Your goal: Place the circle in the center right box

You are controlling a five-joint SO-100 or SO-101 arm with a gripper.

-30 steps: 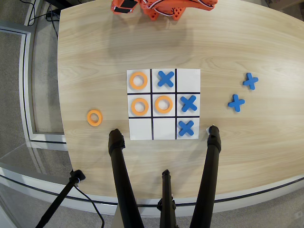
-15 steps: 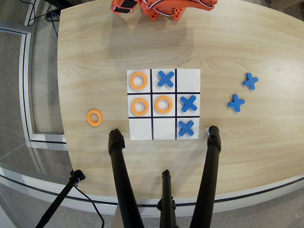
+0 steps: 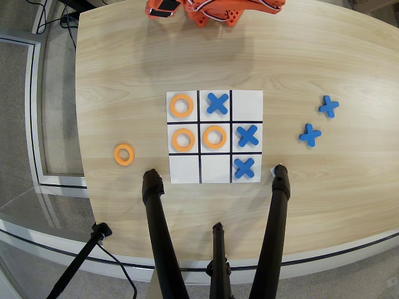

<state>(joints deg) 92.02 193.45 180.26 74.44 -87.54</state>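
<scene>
Nothing changed: circle (image 3: pixel 184 139) resting on the table, left of frame; claw state unclear

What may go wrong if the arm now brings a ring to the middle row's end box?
In the middle row, the left end box already holds an orange ring, the right one a blue cross. Bringing the loose ring might stack or push pieces. The tripod legs near the board could block its path.
</scene>
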